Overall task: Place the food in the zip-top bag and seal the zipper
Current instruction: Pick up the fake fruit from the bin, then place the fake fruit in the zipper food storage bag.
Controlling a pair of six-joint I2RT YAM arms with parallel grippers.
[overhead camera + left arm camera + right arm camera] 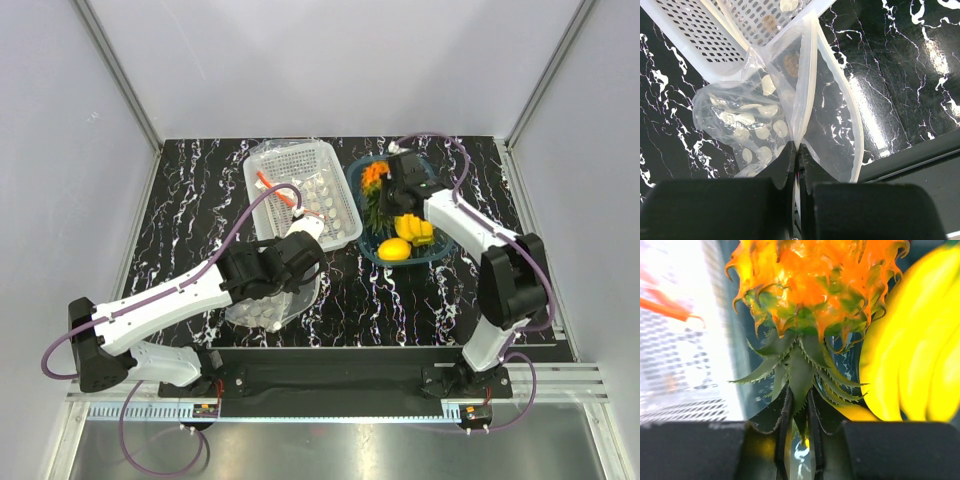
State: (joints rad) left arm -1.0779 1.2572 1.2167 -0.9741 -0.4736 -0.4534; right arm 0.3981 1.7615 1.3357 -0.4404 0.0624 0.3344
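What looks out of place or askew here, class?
The zip-top bag is crumpled and twisted, mouth gaping, one end against the white basket, pinched in the left gripper. The right gripper pinching the orange piece by its leaves looks normal. Nothing spilled.

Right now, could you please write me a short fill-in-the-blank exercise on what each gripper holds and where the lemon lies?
1. The left gripper is shut on the clear dotted ____.
2. The right gripper pinches the orange piece by its green ____.
3. The lemon lies in the blue-tinted ____, not in the white basket.

Missing words: zip-top bag; leaves; tub.
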